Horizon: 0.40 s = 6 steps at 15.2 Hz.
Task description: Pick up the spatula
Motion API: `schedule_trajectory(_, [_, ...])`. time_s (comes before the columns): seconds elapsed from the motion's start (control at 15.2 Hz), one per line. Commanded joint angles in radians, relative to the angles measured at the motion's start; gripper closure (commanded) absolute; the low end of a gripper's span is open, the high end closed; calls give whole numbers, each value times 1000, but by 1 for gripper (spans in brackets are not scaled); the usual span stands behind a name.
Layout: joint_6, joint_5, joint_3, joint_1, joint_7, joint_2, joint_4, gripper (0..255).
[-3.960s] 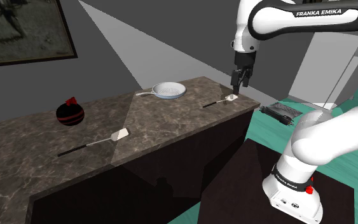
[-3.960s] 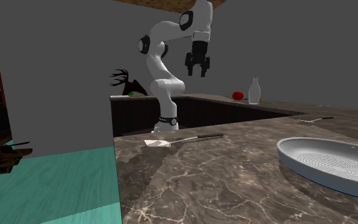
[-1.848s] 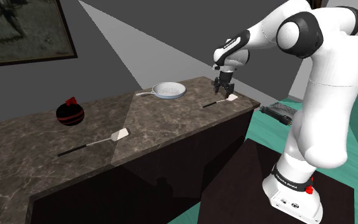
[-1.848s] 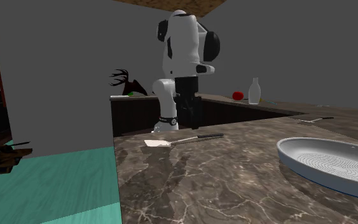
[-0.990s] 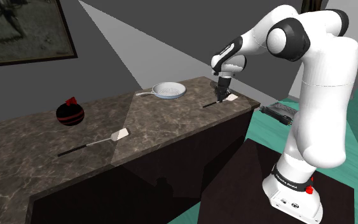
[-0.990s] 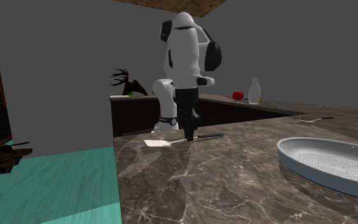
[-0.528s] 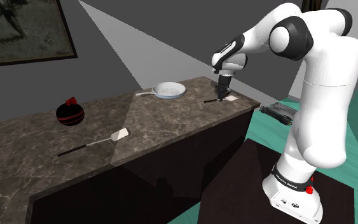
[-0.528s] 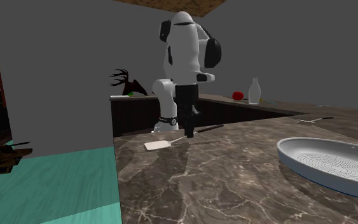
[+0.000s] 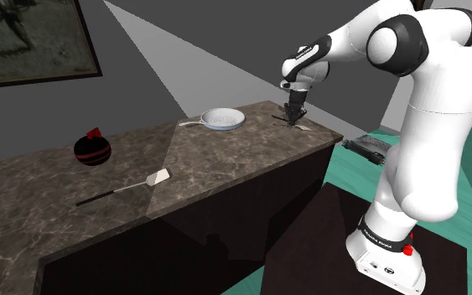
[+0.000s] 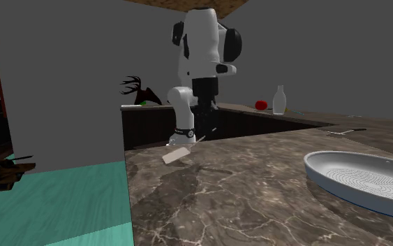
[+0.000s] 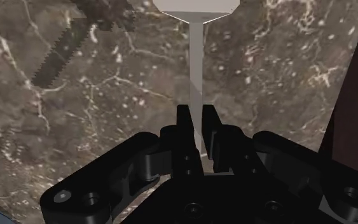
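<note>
The counter (image 9: 209, 159) spans the middle of the shoulder view, and I have the arm (image 9: 431, 92) reaching in from the right to its far corner. The gripper (image 9: 296, 115) points down, fingers clenched on the spatula (image 11: 196, 70) at its thin shank. The blade end therefore droops left of centre in the second exterior view, apparently off the counter.
</note>
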Motion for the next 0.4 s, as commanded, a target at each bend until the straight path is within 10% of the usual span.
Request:
schedule_trajectory(0.0, [-21,-20,-4,7,16,-20,10,255])
schedule_trajectory(0.33, [-58,-46,-8,13,36,-45,33,255])
